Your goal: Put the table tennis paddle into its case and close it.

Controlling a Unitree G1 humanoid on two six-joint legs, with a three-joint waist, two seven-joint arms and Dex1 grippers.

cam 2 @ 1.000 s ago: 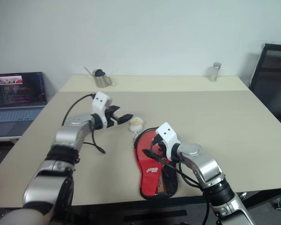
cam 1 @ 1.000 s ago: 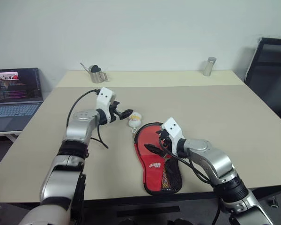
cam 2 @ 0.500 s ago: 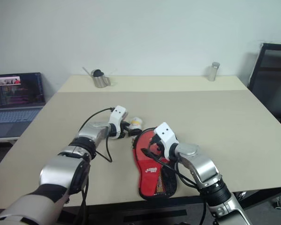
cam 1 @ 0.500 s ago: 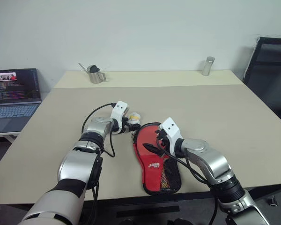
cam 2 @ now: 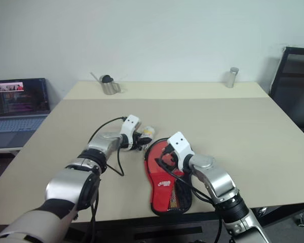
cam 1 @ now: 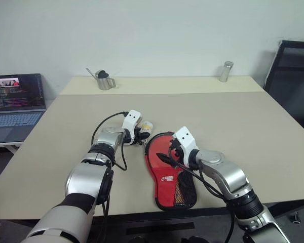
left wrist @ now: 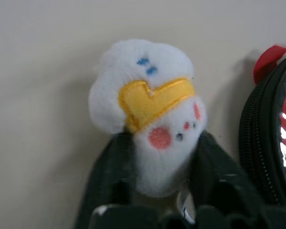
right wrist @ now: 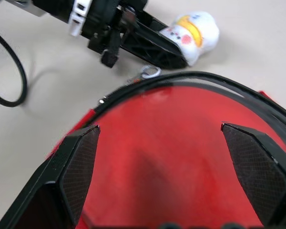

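Note:
The case (cam 1: 168, 176) lies flat near the table's front edge, red side with logo and mesh up, its black zipper rim (left wrist: 257, 143) all around. A small white plush charm (cam 1: 147, 126) with a yellow patch lies just beyond the case's round end, joined to it by a metal ring. My left gripper (cam 1: 142, 133) is shut on this charm (left wrist: 150, 114), its fingers (left wrist: 109, 181) pressing both sides. My right gripper (cam 1: 164, 156) hovers open over the case's round end (right wrist: 181, 157). The table tennis paddle is hidden.
The beige table (cam 1: 243, 116) carries a small metal watering can (cam 1: 104, 80) at the back left and a metal cylinder (cam 1: 225, 71) at the back right. A laptop (cam 1: 15, 104) sits on a side desk to the left. A black chair (cam 1: 294, 76) stands at the right.
My left gripper came down and to the right onto the plush charm and closed on it. The right gripper stayed open over the case.

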